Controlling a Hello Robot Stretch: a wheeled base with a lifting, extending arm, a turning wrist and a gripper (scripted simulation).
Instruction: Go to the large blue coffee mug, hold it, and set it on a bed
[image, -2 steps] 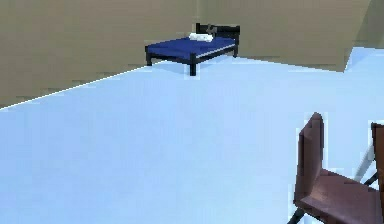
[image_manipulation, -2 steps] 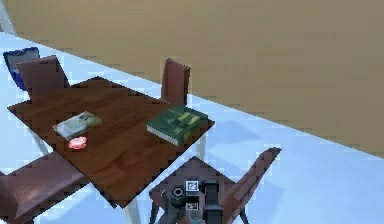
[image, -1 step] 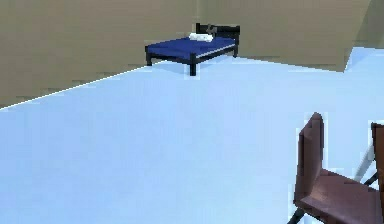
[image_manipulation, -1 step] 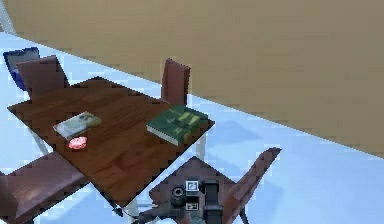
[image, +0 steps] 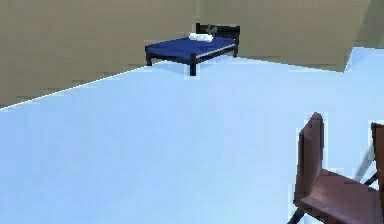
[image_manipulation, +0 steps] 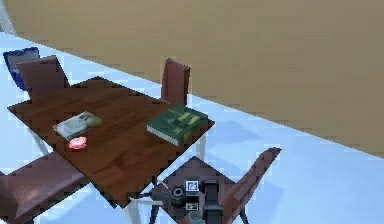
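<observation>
A bed (image: 188, 48) with a blue cover, a dark frame and a white pillow (image: 201, 36) stands by the far wall in the forward view, across open pale floor. In the arm side view the gripper (image_manipulation: 160, 196) shows at the bottom edge, left of the two white marked squares (image_manipulation: 193, 186) on the dark arm (image_manipulation: 214, 208). It sits low next to the corner of a brown wooden table (image_manipulation: 120, 150) and a brown chair (image_manipulation: 243, 185). I cannot tell whether it holds anything.
On the table lie a green book (image_manipulation: 177, 124), a pale book (image_manipulation: 77, 124) and a small red thing (image_manipulation: 79, 143). Brown chairs (image_manipulation: 176, 80) ring the table, and a blue thing (image_manipulation: 20, 62) stands behind the far left one. Another brown chair (image: 325, 180) fills the forward view's lower right.
</observation>
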